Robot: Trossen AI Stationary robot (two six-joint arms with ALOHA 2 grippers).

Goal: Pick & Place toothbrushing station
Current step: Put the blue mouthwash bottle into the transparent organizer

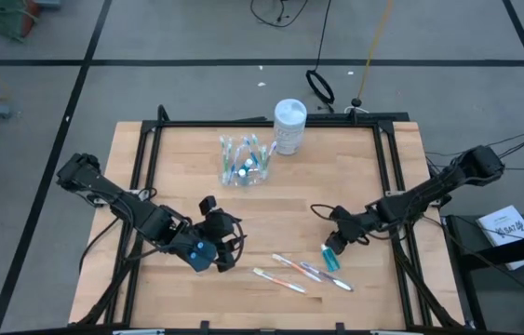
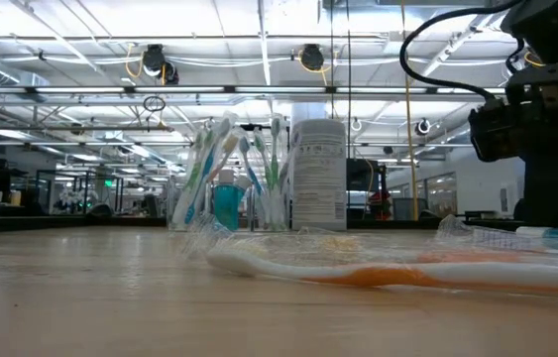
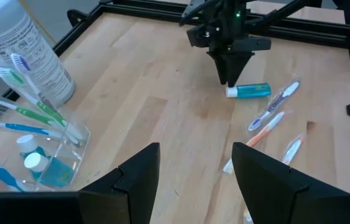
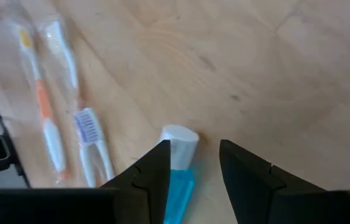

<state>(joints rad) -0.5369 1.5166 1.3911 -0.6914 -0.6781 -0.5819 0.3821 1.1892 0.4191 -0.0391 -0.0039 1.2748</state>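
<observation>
Under my right pincer, jaws apart and empty, lies a toothpaste tube; three brushes beside it remain, the cup partly filled.

The table is light wood grain with a black frame. The toothpaste tube is teal with a white cap; one loose toothbrush is white and orange, another has blue-and-white bristles. The canister is white; the cup is clear, holding green and blue brushes.
</observation>
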